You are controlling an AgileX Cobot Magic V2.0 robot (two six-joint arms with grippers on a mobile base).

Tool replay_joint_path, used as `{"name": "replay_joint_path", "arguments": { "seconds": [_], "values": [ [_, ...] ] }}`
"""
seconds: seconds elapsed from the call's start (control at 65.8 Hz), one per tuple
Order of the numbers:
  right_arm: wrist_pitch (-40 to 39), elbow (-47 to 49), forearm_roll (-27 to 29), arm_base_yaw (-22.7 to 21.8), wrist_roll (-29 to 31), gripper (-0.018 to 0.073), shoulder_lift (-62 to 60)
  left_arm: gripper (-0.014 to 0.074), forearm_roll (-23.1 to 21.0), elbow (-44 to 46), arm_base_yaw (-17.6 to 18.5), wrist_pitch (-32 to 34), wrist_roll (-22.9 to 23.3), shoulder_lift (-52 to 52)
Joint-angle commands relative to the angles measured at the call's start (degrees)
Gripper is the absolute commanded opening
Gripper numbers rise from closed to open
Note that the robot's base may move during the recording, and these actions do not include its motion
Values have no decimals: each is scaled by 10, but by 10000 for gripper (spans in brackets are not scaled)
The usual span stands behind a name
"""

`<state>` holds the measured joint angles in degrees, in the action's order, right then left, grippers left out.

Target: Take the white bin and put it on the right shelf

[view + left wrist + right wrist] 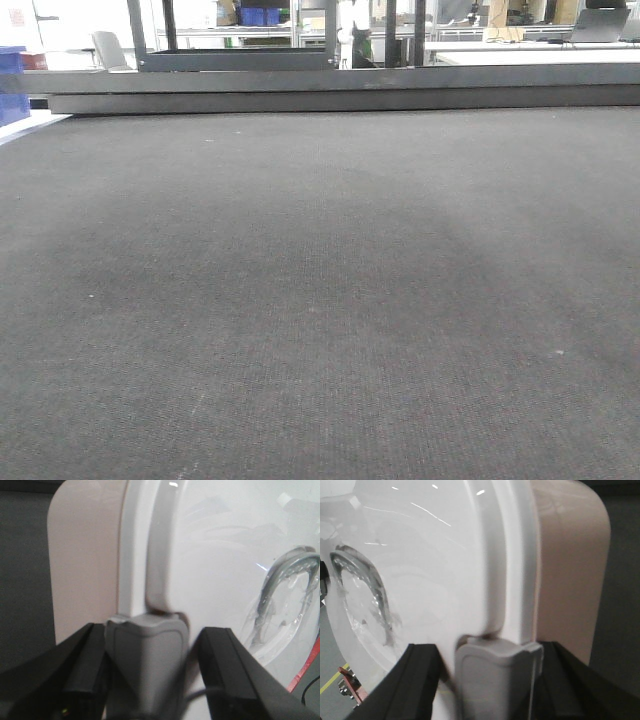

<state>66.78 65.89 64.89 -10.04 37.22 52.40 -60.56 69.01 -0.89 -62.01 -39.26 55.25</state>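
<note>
Now | white bin (215, 555) directly ahead of each pincer | left pincer (152, 640), right pincer (487, 652) straddle its grey latches (145, 670), clamped or not: cannot tell | keep ends level, move arms together

Flat, even overhead light lies on the dark grey carpet (320, 300), sharp enough though slightly darker mid-floor, while both wrist views are close and soft, small white glints streaking the glossy white plastic bin lid (215, 545), the bottom foreground blurred.
</note>
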Motion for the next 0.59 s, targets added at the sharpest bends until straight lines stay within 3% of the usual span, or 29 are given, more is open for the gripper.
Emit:
{"name": "replay_joint_path", "arguments": {
  "seconds": [0.0, 0.578],
  "values": [
    [88, 22, 141, 11, 1, 412, -10, 218, -82, 19, 13, -3, -8, -9],
    [88, 22, 141, 11, 1, 412, -10, 218, -82, 19, 13, -3, -8, -9]
  ]
}}
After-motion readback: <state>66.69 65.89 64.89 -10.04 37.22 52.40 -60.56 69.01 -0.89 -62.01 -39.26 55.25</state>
